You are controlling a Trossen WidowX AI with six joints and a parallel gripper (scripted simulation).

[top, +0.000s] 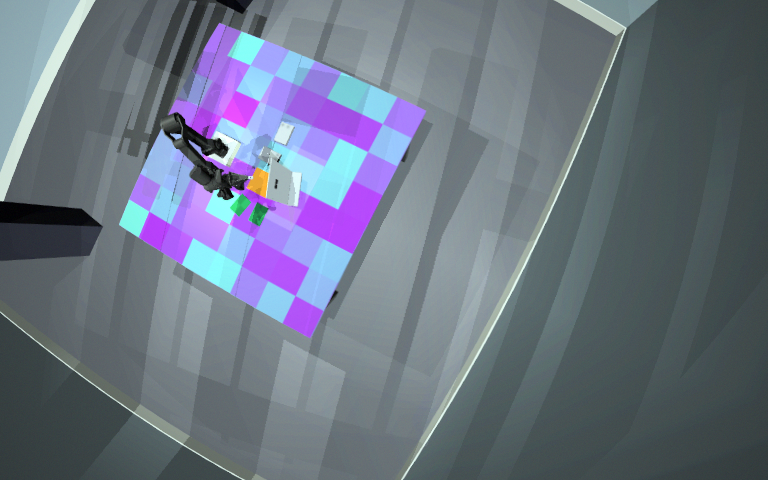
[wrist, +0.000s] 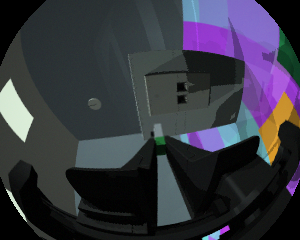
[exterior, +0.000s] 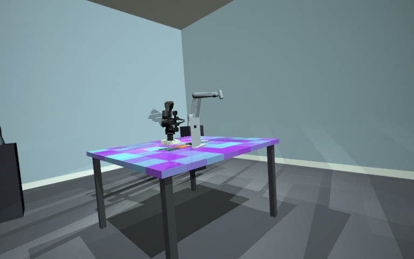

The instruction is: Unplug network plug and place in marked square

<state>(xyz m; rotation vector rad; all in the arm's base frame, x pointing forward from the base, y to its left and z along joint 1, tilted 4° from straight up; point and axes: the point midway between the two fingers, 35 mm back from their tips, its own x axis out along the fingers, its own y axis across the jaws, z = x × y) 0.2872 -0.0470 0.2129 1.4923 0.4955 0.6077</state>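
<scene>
- One black arm rises from a white base plate left of centre on the checkered table; in the exterior view it stands upright, then bends forward so the wrist reaches level toward the grey upright panel.
- Seen from the top view, the arm's links run from upper left down to the right, ending at the gripper just left of the panel.
- Narrowly set, the gripper has its two dark fingers pinched on a small green piece, the plug, visible only as a sliver at the fingertips in the wrist view.
- Straight ahead of the fingertips in the wrist view sits the panel face with its dark socket openings; whether the plug is still seated cannot be told.
- Orange flooring lies at the panel's foot, and two green marks lie on the table just below the gripper in the top view.
- Behind the panel a grey robot arm rises and bends right.
</scene>
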